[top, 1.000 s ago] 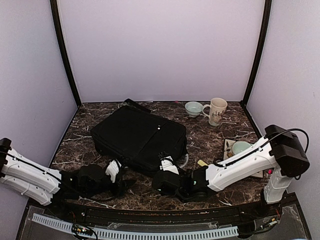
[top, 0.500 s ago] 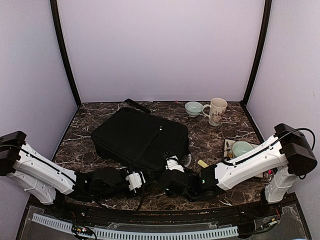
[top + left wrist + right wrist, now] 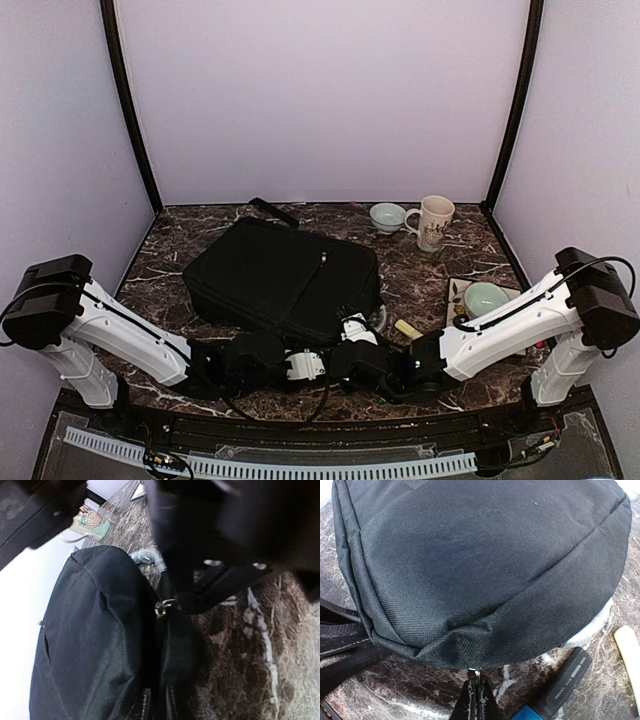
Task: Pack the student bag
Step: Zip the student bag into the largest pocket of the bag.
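Swung my left fingers (image 3: 145,707) in at the student bag (image 3: 285,280) corner, grip unclear; right fingers (image 3: 470,700) pinch the zipper pull (image 3: 476,672), so hold fabric taut, pull along seam.

Blocked along the near edge by both arms, left gripper (image 3: 305,365) and right gripper (image 3: 352,338) crowded at the near corner of bag (image 3: 285,272). Centre taken by bag, strap (image 3: 275,211) trailing far. Open table (image 3: 160,270) left of bag. Passable lane between bag and mug (image 3: 433,222), bowl (image 3: 387,216) far right. Tight near right: pen (image 3: 560,690), stick (image 3: 405,328), tray (image 3: 458,288).
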